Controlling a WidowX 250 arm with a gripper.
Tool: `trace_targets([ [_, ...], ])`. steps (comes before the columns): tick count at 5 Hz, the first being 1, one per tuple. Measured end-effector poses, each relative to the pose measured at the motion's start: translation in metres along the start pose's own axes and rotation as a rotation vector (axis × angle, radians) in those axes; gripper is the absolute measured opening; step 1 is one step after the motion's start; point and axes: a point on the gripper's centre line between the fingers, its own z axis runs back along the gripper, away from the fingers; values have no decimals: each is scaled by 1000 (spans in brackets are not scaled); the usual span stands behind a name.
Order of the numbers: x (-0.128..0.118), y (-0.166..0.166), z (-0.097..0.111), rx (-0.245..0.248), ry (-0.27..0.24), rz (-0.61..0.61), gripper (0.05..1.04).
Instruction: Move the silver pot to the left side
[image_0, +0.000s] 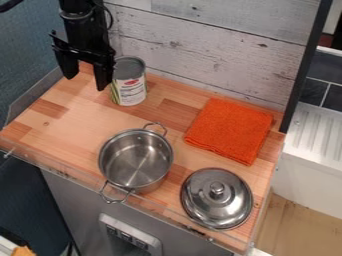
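Note:
The black gripper (85, 80) hangs at the upper left over the back left part of the wooden counter, its two fingers spread open and pointing down with nothing between them. The silver pot (135, 159) stands upright and uncovered near the counter's front edge, around the middle, below and to the right of the gripper and well apart from it. Its inside is bare, and its two loop handles point to the back and the front.
A tin can (129, 82) stands just right of the gripper. An orange cloth (230, 130) lies at the back right, and a silver lid (216, 198) sits right of the pot near the front. Behind the wooden counter (73, 115) rises a whitewashed plank wall.

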Motion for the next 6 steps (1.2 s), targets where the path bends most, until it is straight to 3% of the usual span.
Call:
trace_targets([
  [1,-5,-3,-11,-13,31,4,999],
  [2,-24,-36,-20,-23,70,-34,1000],
  [3,-42,-68,-23,-28,57,-53,999],
  [4,-54,-81,-32,-3,76,-71,1000],
  [5,-58,-80,-35,19,88,-65,975],
  [6,-62,-80,-48,24,125,-63,863],
])
